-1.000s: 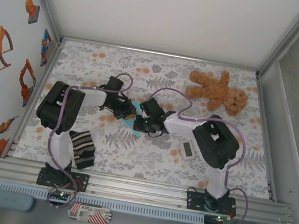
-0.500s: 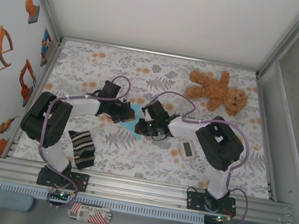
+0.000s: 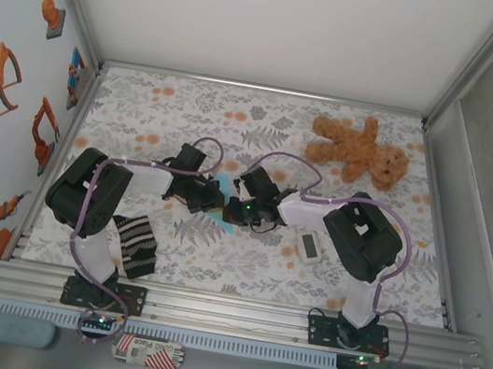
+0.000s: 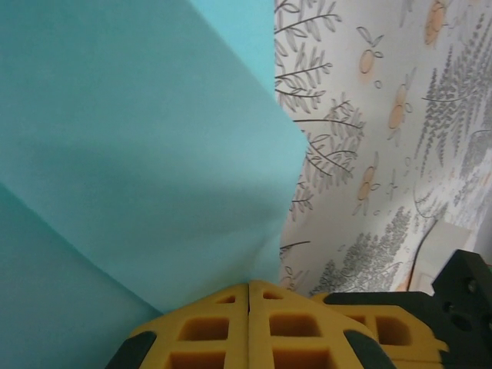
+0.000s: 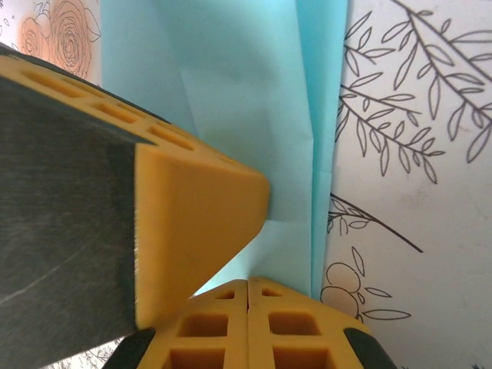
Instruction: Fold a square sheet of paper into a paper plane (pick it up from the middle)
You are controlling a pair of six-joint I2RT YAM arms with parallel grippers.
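The light-blue sheet of paper (image 3: 224,186) is partly folded, with creases and layered flaps, and lies mid-table between the two grippers. In the left wrist view the paper (image 4: 138,154) spreads up and left from my left gripper (image 4: 249,286), whose yellow jaws are pressed together on its edge. In the right wrist view my right gripper (image 5: 248,283) is likewise shut on the paper (image 5: 246,92), and the left gripper's yellow finger (image 5: 192,215) rests against the sheet just beside it. From above, the left gripper (image 3: 214,196) and right gripper (image 3: 229,208) nearly touch.
A brown teddy bear (image 3: 358,150) lies at the back right. A small white gadget (image 3: 308,247) sits left of the right arm's shoulder. The striped cloth (image 3: 135,245) lies by the left arm's base. The floral table cover (image 3: 145,111) ends at metal rails.
The left gripper has moved slightly toward the front and has closed on the paper. The right gripper has stayed shut and shifted only slightly.
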